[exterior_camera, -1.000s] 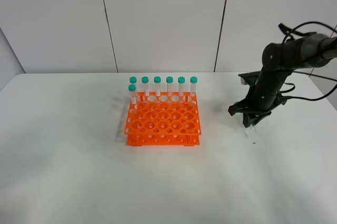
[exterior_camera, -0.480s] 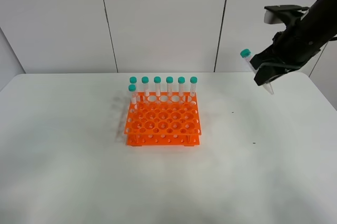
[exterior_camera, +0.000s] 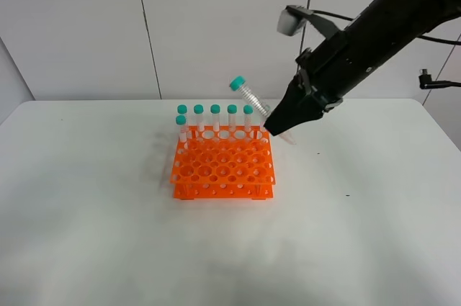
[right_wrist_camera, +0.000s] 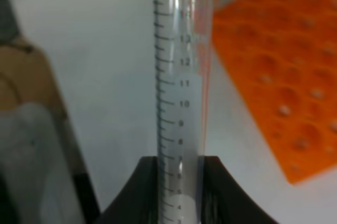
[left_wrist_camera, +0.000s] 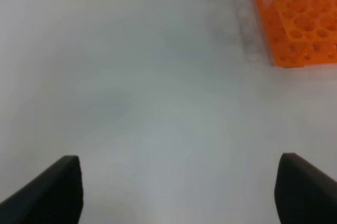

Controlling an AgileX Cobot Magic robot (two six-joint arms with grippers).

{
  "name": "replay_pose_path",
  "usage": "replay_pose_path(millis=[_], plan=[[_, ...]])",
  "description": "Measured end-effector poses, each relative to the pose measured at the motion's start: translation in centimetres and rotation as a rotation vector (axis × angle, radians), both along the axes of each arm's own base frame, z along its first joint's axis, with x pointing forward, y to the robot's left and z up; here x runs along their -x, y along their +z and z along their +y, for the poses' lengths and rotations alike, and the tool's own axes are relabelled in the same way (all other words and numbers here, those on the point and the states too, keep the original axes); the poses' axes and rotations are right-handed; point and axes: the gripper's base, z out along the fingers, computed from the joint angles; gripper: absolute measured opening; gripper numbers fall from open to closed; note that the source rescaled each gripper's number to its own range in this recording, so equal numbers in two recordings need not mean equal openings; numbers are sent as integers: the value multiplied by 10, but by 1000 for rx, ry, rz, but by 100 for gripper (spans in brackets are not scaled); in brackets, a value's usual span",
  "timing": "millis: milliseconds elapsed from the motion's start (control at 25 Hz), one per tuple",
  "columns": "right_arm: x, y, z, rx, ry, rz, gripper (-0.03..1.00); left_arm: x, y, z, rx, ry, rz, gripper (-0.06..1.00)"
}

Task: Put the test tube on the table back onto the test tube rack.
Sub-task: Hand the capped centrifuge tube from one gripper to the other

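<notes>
My right gripper is shut on the test tube and holds it tilted in the air, over the back right corner of the orange test tube rack. The tube's teal cap points up and to the left. In the right wrist view the clear graduated tube stands between the dark fingers, with the rack below it. Several teal-capped tubes stand in the rack's back row. My left gripper is open and empty above the white table, left of the rack.
The white table stretches wide around the rack. A white panelled wall stands behind it. The right arm reaches in from the upper right, with a black cable at the right edge.
My right gripper has lifted the tube off the table at the right and carried it up and left to the rack's back right corner. The left arm has not come into the high view.
</notes>
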Motion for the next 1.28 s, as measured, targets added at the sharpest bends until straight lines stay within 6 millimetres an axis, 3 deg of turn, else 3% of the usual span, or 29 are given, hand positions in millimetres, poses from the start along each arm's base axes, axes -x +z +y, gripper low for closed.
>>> replay_pose_path(millis=[160,320,560,760,920,1000,1120,1280], plan=[[7,-18,23,5,106,41,4,0,0,0,0,0,0,100],[3,-45,26,24,102,99,4,0,0,0,0,0,0,100],[3,-43,31,-35,110,89,4,0,2,0,0,0,-12,100],[3,-43,31,-41,112,84,4,-4,41,0,2,-1,-104,100],[2,-43,32,-46,103,74,4,-39,82,-2,5,-9,-51,100],[0,-43,32,-46,95,65,4,-68,94,-5,33,-22,5,100],[0,-43,32,-46,92,62,4,-113,101,-12,107,-51,81,100],[0,-43,32,-47,92,62,4,-173,92,-25,225,-123,160,100]])
